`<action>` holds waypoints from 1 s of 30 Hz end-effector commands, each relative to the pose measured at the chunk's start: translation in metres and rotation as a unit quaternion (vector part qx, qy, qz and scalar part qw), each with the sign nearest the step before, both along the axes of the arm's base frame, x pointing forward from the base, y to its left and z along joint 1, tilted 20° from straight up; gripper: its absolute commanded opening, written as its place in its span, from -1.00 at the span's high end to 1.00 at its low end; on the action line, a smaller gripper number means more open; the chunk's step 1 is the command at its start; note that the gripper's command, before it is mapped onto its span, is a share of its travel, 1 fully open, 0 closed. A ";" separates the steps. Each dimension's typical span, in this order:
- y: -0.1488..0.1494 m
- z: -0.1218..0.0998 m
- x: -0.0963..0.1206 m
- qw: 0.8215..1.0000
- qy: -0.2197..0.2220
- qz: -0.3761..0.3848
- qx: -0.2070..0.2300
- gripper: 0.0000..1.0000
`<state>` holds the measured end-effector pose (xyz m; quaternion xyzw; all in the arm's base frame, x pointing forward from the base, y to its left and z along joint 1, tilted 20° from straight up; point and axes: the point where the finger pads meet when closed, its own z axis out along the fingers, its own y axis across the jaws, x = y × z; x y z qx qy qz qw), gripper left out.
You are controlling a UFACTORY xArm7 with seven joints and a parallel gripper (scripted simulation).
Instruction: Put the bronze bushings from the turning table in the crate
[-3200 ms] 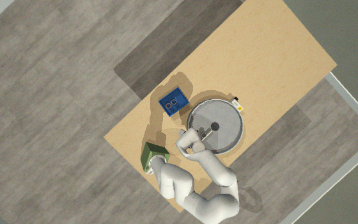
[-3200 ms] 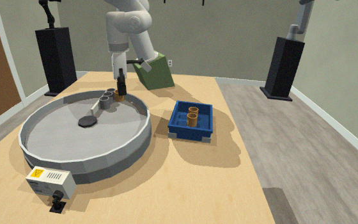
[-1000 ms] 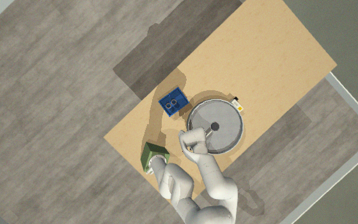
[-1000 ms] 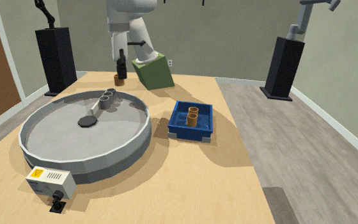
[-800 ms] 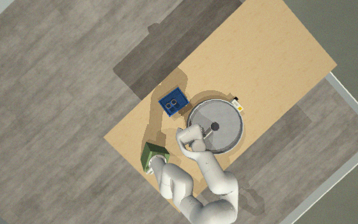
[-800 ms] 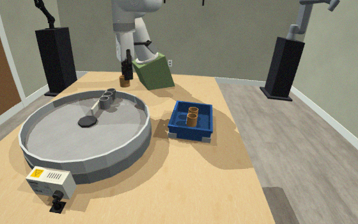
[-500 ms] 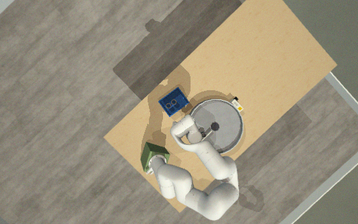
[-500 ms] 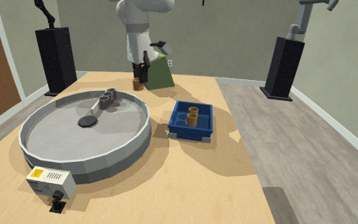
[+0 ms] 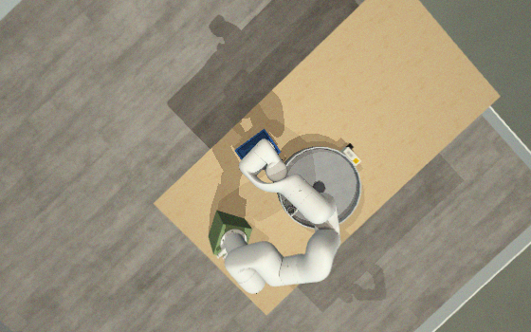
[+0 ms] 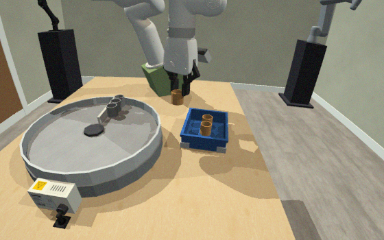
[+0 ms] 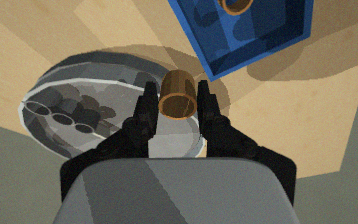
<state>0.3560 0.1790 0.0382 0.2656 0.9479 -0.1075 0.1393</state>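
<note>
Your gripper [image 11: 178, 100] is closed on a bronze bushing [image 11: 177, 94], its two black fingers pressing the bushing's sides from left and right and standing partway apart at the bushing's width. In the outside view the gripper [image 10: 181, 90] hangs in the air with the bushing [image 10: 177, 97] at its tips, upright, open end up, above the wooden surface [image 10: 191, 192] and clear of it.

You can see in the wrist view that the held bushing sits between the rim of the turntable [image 11: 40, 90] and the near corner of the blue crate [image 11: 215, 60], over bare surface rather than over the crate's opening. From above, the arm's wrist covers most of the crate [image 9: 246, 147], so only one blue corner shows.

Two bronze bushings already stand upright inside the crate [image 10: 188, 130], one [image 10: 206, 127] just in front of the other [image 10: 207, 118], near its middle.

On the turntable [image 10: 116, 168], three dark steel bushings [image 10: 112, 110] stand in a short row by a small grey bar [image 10: 102, 116], toward the far rim. A dark octagonal hub [image 10: 94, 130] marks the centre.

A small white control box [image 10: 55, 194] with a yellow warning label sits against the turntable's near edge. The arm's base rests on a green block [image 10: 157, 80] at the surface's far side.
</note>
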 end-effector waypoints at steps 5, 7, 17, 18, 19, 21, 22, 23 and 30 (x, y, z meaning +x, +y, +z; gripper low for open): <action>0.064 -0.013 0.024 0.996 0.029 0.077 -0.022 1.00; 0.073 -0.015 0.027 0.995 0.032 0.089 -0.025 1.00; 0.092 -0.020 0.033 0.992 0.040 0.113 -0.029 1.00; 0.092 -0.020 0.033 0.992 0.041 0.114 -0.030 1.00; 0.093 -0.020 0.033 0.992 0.041 0.114 -0.030 1.00; 0.093 -0.020 0.033 0.992 0.041 0.115 -0.030 1.00; 0.093 -0.020 0.033 0.992 0.041 0.115 -0.030 1.00; 0.093 -0.020 0.033 0.992 0.041 0.115 -0.030 1.00; 0.093 -0.020 0.033 0.992 0.041 0.115 -0.030 1.00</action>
